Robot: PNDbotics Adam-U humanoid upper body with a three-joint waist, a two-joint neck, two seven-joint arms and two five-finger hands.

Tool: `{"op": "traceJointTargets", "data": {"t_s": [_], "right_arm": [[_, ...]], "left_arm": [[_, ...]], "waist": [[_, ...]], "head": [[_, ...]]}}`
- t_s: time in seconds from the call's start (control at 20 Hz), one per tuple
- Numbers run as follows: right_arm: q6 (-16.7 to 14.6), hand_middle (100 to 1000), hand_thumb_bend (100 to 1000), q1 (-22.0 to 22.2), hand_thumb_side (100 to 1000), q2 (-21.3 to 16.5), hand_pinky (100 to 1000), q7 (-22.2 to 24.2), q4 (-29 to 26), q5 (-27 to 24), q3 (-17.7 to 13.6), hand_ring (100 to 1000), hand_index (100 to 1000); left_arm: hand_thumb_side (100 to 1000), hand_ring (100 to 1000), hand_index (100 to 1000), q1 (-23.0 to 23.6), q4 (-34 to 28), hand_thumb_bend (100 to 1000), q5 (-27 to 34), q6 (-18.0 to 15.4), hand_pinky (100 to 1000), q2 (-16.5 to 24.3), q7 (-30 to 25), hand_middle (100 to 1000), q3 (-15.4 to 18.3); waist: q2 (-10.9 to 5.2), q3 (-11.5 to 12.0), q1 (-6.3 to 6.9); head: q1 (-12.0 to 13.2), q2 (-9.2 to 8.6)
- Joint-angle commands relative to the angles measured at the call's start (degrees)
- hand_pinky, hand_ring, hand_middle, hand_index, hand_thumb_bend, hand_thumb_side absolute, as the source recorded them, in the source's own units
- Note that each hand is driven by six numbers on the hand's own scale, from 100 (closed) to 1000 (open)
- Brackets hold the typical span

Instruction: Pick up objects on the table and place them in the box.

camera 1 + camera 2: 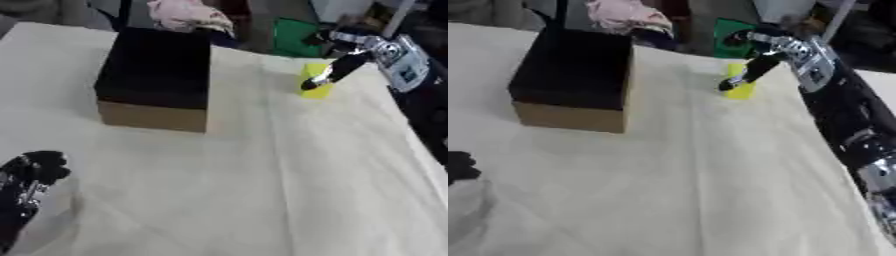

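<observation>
The right hand [346,60] reaches with fingers extended, touching the small yellow block [315,82] to grasp it; the left hand [33,170] hovers open, empty, over the cloth-covered desk [262,175]

Pink cloth [185,15], green bag [296,36] beyond table.

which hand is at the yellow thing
The right hand, reaching in from the upper right, fingers on the yellow object. The left hand idles at lower left.

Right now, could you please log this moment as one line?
right hand: at yellow object, grasp unclear | left hand: idle, lower left | box: open | phase: reaching
</observation>
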Motion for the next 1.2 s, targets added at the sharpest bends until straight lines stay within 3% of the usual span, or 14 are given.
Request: {"op": "traceJointTargets", "data": {"t_s": [0.05, 0.7, 1.2], "right_arm": [[0.04, 900, 732, -1.36, 306, -1.29, 812, -1.73, 1.69, 0.98, -1.08, 987, 944], [-0.04, 899, 731, -0.78, 296, -1.11, 814, -5.48, 4.96, 3.30, -1.43, 986, 943], [-1.28, 895, 720, -2.23, 298, -0.62, 821, -6.49, 2.78, 4.96, -1.03, 986, 940]], "left_arm": [[629, 583, 684, -0.79, -1.32, 529, -0.02, -0.13, 673, 0.93, -0.10, 572, 0.10], [630, 582, 683, -0.76, -1.41, 529, -0.04, -0.15, 674, 0.73, -0.14, 571, 0.16], [626, 581, 683, -0.28, -1.24, 530, 0.05, -0.15, 674, 0.71, -0.17, 571, 0.27]], "waist": [[-0.74, -0.03, 0.43], [-0.37, -0.44, 1.08], [-1.42, -1.13, 1.05]], "head": [[-0.72, -0.94], [-1.23, -1.20], [-1.13, -0.76]]}}
